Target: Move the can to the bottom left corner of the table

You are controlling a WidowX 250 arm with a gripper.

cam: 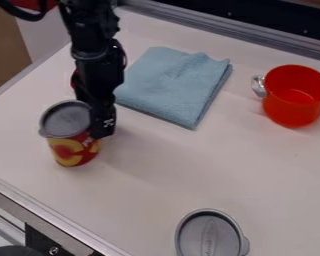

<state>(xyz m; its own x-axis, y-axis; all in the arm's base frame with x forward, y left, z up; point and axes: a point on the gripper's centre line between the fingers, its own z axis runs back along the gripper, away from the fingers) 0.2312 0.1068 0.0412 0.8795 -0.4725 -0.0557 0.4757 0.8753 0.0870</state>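
Pincer [101,131] hangs point-down at upper left of the camera view, low, right up against the can [73,151] on its right-hand side as seen here. Can't tell if I'm spread, pressed together or pinching it; the can and my own bulk hide that. Can looks upright, grey top up, on the left part of the bench [189,167], fairly near the front rail [42,211].

Step in hand, my guess: secure the can, then shift it to the bottom left. Centre on the round body below the rim, close evenly, check it's firm before any lift. Short, low lift, can level; a full one could be heavy and swing or slip. Go left and toward the rail, slow near the edge, since a base hanging over the rail could tip. Set the whole base flat, open gently, back out straight up so I don't drag the rim.

Farther out: blue cloth [171,85] just beside me, red pot [289,109] well apart at right, grey dish [209,239] at bottom. All away from the route.
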